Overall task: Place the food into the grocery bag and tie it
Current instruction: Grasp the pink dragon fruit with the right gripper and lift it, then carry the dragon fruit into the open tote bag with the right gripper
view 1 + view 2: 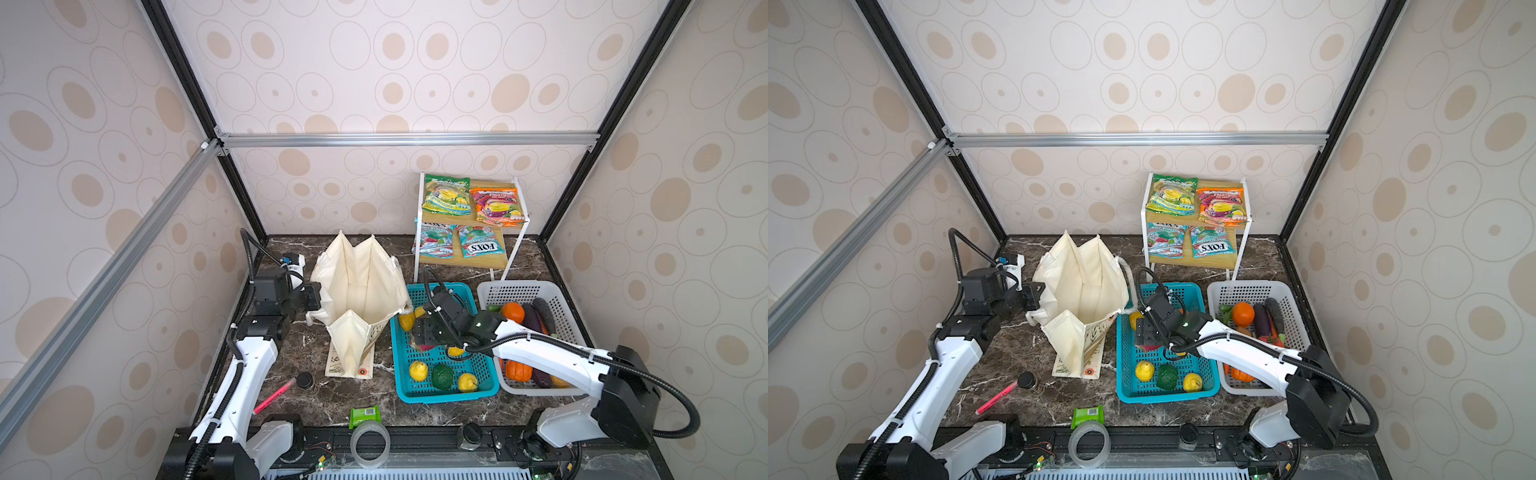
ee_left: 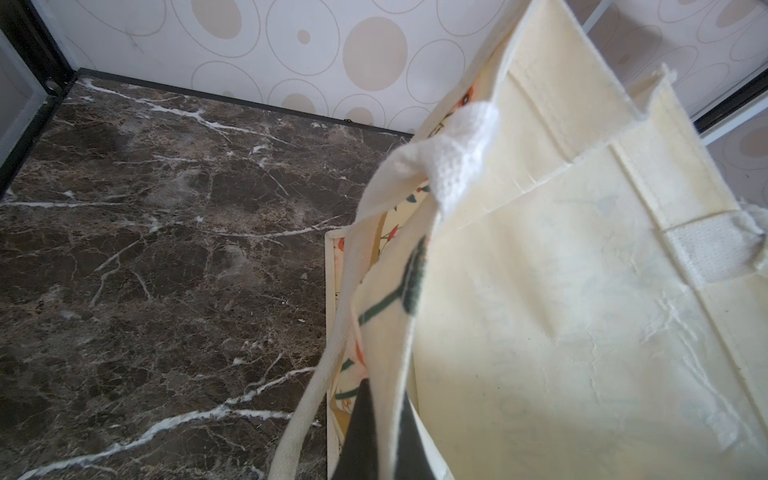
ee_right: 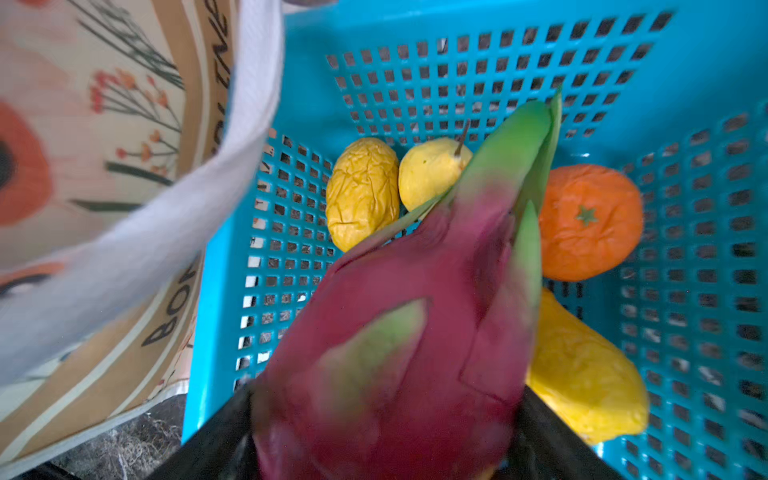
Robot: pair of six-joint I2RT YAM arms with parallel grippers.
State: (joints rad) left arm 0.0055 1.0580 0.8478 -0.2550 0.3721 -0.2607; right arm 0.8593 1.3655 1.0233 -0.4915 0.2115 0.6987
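The cream grocery bag stands open at the table's middle left. My left gripper is shut on its left rim, with the fabric pinched between the two black fingers and a white handle hanging beside them. My right gripper is down in the blue basket, shut on the pink dragon fruit, which fills the gap between the jaws. Lemons and an orange fruit lie in that basket. Green and orange snack packets sit on the shelf.
A white basket of vegetables stands right of the blue one, under my right arm. The small shelf rack is at the back. A pink pen, a black-capped jar, a green pack and a tape roll lie near the front edge.
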